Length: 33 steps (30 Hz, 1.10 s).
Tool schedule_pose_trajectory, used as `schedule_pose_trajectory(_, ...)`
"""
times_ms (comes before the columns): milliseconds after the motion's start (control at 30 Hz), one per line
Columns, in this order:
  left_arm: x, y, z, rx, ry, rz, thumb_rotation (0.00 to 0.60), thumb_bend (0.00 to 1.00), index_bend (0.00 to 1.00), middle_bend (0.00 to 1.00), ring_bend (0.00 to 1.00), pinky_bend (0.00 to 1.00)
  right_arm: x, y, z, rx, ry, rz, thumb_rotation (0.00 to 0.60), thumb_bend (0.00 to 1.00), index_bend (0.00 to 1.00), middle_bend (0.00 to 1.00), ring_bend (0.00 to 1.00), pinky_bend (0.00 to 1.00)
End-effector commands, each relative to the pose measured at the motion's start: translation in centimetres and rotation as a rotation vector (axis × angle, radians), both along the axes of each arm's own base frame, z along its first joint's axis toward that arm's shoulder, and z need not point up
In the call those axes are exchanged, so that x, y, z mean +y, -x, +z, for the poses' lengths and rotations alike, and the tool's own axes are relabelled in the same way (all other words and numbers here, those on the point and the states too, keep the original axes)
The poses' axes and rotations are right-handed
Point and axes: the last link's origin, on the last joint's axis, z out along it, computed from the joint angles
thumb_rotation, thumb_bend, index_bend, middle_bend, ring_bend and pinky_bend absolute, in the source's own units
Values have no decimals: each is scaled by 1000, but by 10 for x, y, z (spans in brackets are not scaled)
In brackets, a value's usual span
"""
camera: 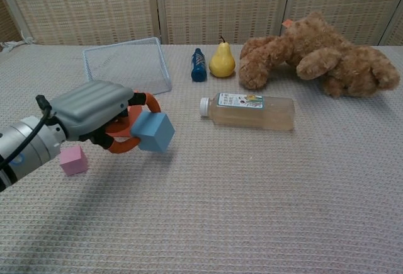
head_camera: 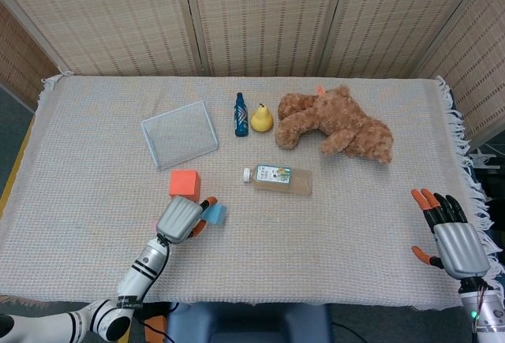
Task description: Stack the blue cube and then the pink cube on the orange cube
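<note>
Holding the small blue foam cube [camera: 153,131] in my left hand [camera: 93,110], I have it pinched between the orange fingertips [camera: 151,102] and lifted off the woven cloth-covered table [camera: 264,211], tilted a little. From the head view the blue cube [head_camera: 215,214] hangs just in front of the orange foam cube [head_camera: 184,183], which sits on the cloth left of the table's centre; from the chest view most of that cube is hidden behind my hand. The small pink cube [camera: 73,160] lies on the cloth near the front-left, just beside my left wrist and apart from the other two.

Behind the orange cube, a clear flat rectangular tray [head_camera: 180,133] rests toward the back-left. A dark blue small bottle [head_camera: 241,115] and a yellow toy pear [head_camera: 262,118] stand side by side near the middle of the back edge, with a brown plush teddy bear [head_camera: 335,124] lying right of them. A clear plastic drink bottle [head_camera: 278,179] lies on its side mid-table.

My right hand [head_camera: 451,237] hangs at the front-right corner, fingers spread, holding nothing.
</note>
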Motion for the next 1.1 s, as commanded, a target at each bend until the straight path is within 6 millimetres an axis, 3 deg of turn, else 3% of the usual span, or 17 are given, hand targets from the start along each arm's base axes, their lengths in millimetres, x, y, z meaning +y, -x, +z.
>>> schedule_pose_trajectory(33, -9, 2, 22, -49, -20, 66, 600, 381, 630, 1000, 1000, 1000, 0, 0, -1, 1, -4, 0, 600, 84, 0, 0, 0, 0)
schedule_pose_trajectory(67, -11, 1, 29, -53, -31, 82, 600, 381, 598, 1000, 1000, 1000, 0, 0, -1, 1, -6, 1, 600, 84, 0, 0, 0, 0)
schedule_pose_trajectory(233, -10, -3, 53, -55, -90, 144, 600, 376, 642, 1000, 1000, 1000, 0, -2, -2, -1, -10, 6, 600, 84, 0, 0, 0, 0)
schedule_pose_trajectory(500, 19, -5, 77, -57, -130, 265, 600, 374, 703, 1000, 1000, 1000, 0, -3, -5, 0, -20, 9, 600, 84, 0, 0, 0, 0)
schedule_pose_trajectory(800, 46, -8, 68, 2, -174, 314, 600, 370, 735, 1000, 1000, 1000, 0, -2, -5, 8, -17, 1, 600, 84, 0, 0, 0, 0)
schedule_pose_trajectory(1100, 54, -6, 57, 53, -185, 332, 600, 370, 747, 1000, 1000, 1000, -1, -1, -2, 9, -9, -8, 600, 84, 0, 0, 0, 0)
